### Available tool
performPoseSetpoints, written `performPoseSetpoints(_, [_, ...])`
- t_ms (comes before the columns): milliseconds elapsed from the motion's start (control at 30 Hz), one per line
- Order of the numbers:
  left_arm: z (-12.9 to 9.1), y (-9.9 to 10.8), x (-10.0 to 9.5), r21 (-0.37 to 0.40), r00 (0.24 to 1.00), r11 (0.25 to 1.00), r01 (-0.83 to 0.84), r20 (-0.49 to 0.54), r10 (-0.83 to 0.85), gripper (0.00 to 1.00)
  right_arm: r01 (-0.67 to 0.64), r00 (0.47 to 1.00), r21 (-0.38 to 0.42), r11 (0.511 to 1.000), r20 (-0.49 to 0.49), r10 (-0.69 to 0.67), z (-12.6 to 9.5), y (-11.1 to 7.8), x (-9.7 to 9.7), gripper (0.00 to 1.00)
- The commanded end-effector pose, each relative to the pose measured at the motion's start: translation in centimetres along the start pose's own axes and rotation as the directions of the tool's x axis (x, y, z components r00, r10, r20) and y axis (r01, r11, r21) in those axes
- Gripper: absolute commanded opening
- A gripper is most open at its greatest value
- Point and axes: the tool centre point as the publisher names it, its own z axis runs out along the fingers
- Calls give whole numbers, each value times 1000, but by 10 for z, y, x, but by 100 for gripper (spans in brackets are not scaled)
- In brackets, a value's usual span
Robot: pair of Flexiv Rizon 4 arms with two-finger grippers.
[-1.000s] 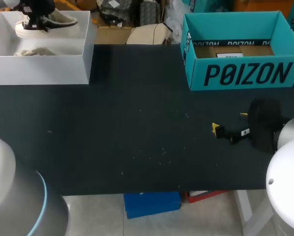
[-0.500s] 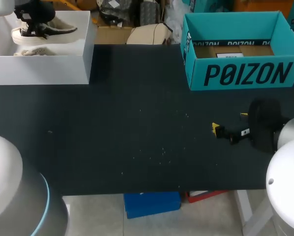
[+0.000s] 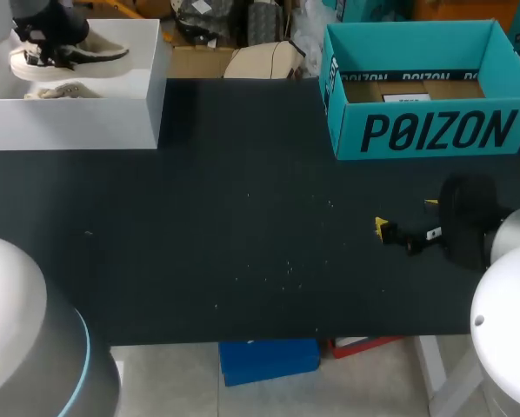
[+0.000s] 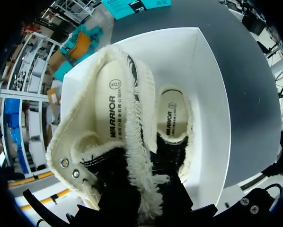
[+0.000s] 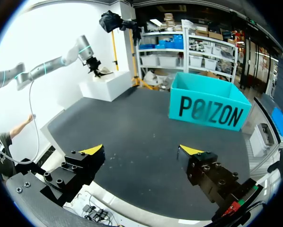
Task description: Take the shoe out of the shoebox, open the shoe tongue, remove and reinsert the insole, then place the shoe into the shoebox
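Observation:
A cream, fleece-lined shoe (image 3: pixel 73 54) with black laces hangs over the white shoebox (image 3: pixel 112 117) at the table's far left corner. My left gripper (image 3: pixel 44 39) is shut on it. In the left wrist view the shoe (image 4: pixel 110 109) fills the space ahead of the gripper (image 4: pixel 141 201), whose fingertips are hidden under the laces and fleece. A second, matching shoe (image 4: pixel 173 118) lies on the box floor (image 4: pixel 205 94). My right gripper (image 3: pixel 406 217) stands open above the table's right side with nothing between its fingers (image 5: pixel 141 150). In the right wrist view the lifted shoe (image 5: pixel 101 71) is far ahead.
An open teal shoebox (image 3: pixel 416 87) (image 5: pixel 210 106) stands at the back right, ahead of the right gripper. The dark table top (image 3: pixel 243 226) stretches between the two boxes.
My left gripper has carried the shoe a little to the left over the white box. The right arm has stayed still.

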Motion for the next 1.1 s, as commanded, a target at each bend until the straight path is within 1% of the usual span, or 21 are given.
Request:
performPoseSetpoints(33, [-1, 2, 0, -3, 1000, 1000, 0, 21, 0, 0, -1, 1000, -1, 1000, 2, 1, 1, -1, 1, 100])
performPoseSetpoints(167, [3, 9, -10, -2, 1000, 1000, 3, 22, -3, 0, -1, 1000, -1, 1000, 2, 1, 1, -1, 1, 100])
performPoseSetpoints(400, [10, 25, -33, -1, 1000, 1000, 9, 24, -9, 0, -1, 1000, -1, 1000, 2, 1, 1, -1, 1, 100])
performPoseSetpoints(567, [16, 32, -50, -5, 1000, 1000, 3, 25, -3, 0, -1, 1000, -1, 1000, 2, 1, 1, -1, 1, 100])
performPoseSetpoints(700, [21, 31, -57, -5, 1000, 1000, -1, 25, 1, 0, -1, 1000, -1, 1000, 2, 1, 1, -1, 1, 100])
performPoseSetpoints(867, [25, 23, -54, -6, 1000, 1000, -3, 19, 3, 0, -1, 1000, -1, 1000, 2, 1, 1, -1, 1, 100])
performPoseSetpoints(900, [25, 22, -53, -6, 1000, 1000, -2, 18, 2, 14, -1, 1000, -1, 1000, 2, 1, 1, -1, 1, 100])
performPoseSetpoints(933, [25, 19, -50, -8, 1000, 1000, -1, 17, 1, 37, -1, 1000, -1, 1000, 2, 1, 1, -1, 1, 100])
performPoseSetpoints(967, [24, 18, -49, -12, 1000, 1000, 0, 18, 0, 39, -1, 1000, -1, 1000, 2, 1, 1, -1, 1, 100])
performPoseSetpoints(1000, [23, 17, -48, -13, 1000, 1000, 1, 19, 0, 45, -1, 1000, -1, 1000, 2, 1, 1, -1, 1, 100])
performPoseSetpoints(1067, [22, 14, -46, -24, 1000, 1000, 6, 20, -5, 100, -1, 1000, -1, 1000, 2, 1, 1, -1, 1, 100])
performPoseSetpoints(1100, [20, 12, -44, -18, 1000, 1000, 11, 22, -11, 100, -1, 1000, -1, 1000, 2, 1, 1, -1, 1, 100])
